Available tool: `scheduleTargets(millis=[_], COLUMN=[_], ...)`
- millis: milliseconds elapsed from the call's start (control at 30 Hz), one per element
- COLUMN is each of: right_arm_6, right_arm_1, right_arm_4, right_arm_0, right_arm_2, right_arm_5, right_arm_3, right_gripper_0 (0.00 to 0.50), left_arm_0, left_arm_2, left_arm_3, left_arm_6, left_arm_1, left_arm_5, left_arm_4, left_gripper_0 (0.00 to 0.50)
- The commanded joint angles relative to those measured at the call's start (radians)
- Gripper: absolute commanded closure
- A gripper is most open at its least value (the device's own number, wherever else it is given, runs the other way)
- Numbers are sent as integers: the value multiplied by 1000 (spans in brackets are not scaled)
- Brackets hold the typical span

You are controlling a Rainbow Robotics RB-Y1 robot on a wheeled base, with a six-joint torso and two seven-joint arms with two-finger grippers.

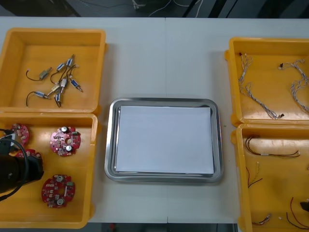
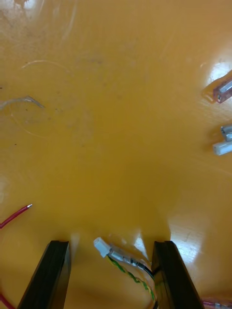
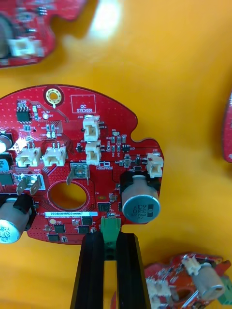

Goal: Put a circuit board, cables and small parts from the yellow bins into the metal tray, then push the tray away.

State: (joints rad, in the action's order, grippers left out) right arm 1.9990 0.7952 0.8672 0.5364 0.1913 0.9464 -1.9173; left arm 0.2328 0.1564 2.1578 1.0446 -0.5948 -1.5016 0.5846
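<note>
Clamping circuit board (image 3: 87, 159), left pincer (image 3: 109, 236); right pincer (image 2: 111, 244) spread astride cable (image 2: 126, 263); tray (image 1: 164, 101) on light table (image 1: 164, 58)

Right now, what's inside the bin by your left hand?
Four red boards. The left hand pinches one board by its green plug; the arm hides most of it from above.

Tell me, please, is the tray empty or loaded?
Empty: the tray has a bare white inside. The left gripper grips a board in its bin; the right gripper, jaws open, straddles a cable.
</note>
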Motion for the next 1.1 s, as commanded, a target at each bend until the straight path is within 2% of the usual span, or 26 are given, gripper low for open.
scheduleTargets(millis=[33, 67, 100, 133, 167, 300, 533, 767, 1000, 1100], right_arm_6=[21, 21, 20, 17, 17, 14, 20, 21, 15, 14], right_arm_1=[-24, -24, -24, -24, -24, -24, -24, -14, 16, 30], right_arm_4=[6, 9, 9, 12, 13, 19, 59, 87, 88, 101], right_arm_0=[-4, -4, -4, -4, -4, -4, -3, -13, -15, -19], right_arm_2=[-15, -15, -15, -15, -15, -15, 14, 88, 146, 157], right_arm_5=[-9, -9, -9, -9, -9, -9, -6, 72, 132, 141], right_arm_3=[3, 3, 3, 3, 3, 3, 1, -16, -51, -57], right_gripper_0=[265, 332, 377, 469, 500, 500, 500, 500, 500, 500], left_arm_0=[-29, -32, -33, -36, -44, -75, -147, -248, -352, -394], left_arm_2=[45, 48, 51, 52, 57, 68, 86, 88, 84, 60], left_arm_3=[39, 45, 50, 54, 62, 96, 165, 223, 241, 241], left_arm_6=[-37, -38, -40, -38, -38, -41, -52, -72, -101, -117], left_arm_1=[-43, -46, -51, -57, -65, -82, -125, -177, -237, -258], left_arm_5=[-48, -54, -57, -63, -75, -140, -262, -401, -418, -418], left_arm_4=[20, 24, 27, 32, 35, 52, 135, 224, 362, 397], left_gripper_0=[500, 500, 500, 500, 500, 500, 500, 500, 500, 500])
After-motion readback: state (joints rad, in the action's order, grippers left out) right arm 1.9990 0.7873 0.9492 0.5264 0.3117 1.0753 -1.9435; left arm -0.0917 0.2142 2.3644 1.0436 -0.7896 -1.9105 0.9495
